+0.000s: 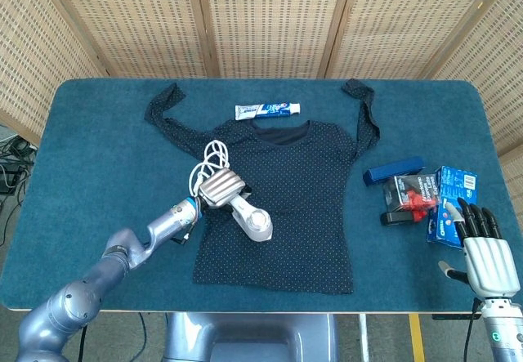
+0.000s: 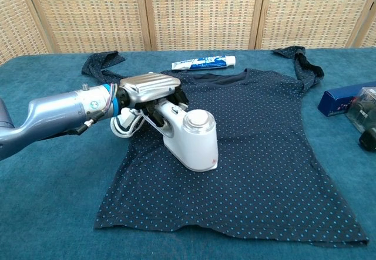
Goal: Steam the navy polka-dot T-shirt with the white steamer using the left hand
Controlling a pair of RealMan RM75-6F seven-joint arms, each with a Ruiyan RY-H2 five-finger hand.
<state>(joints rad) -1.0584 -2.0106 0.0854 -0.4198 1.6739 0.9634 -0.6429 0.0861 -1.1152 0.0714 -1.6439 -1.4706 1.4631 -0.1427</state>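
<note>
The navy polka-dot T-shirt [image 1: 302,190] [image 2: 264,148] lies flat in the middle of the blue table, sleeves spread toward the back. My left hand [image 1: 221,186] [image 2: 148,88] grips the handle of the white steamer [image 1: 255,221] [image 2: 194,139], whose head rests on the shirt's left half. The steamer's white cord [image 1: 208,162] [image 2: 124,125] loops behind the hand. My right hand [image 1: 486,252] hangs at the table's front right corner, fingers apart and holding nothing, seen only in the head view.
A toothpaste tube [image 1: 268,111] [image 2: 204,63] lies just behind the collar. Right of the shirt sit a dark blue box [image 1: 394,170] [image 2: 343,100], a black and red item [image 1: 411,197] and a blue packet [image 1: 453,198]. Woven screens stand behind the table.
</note>
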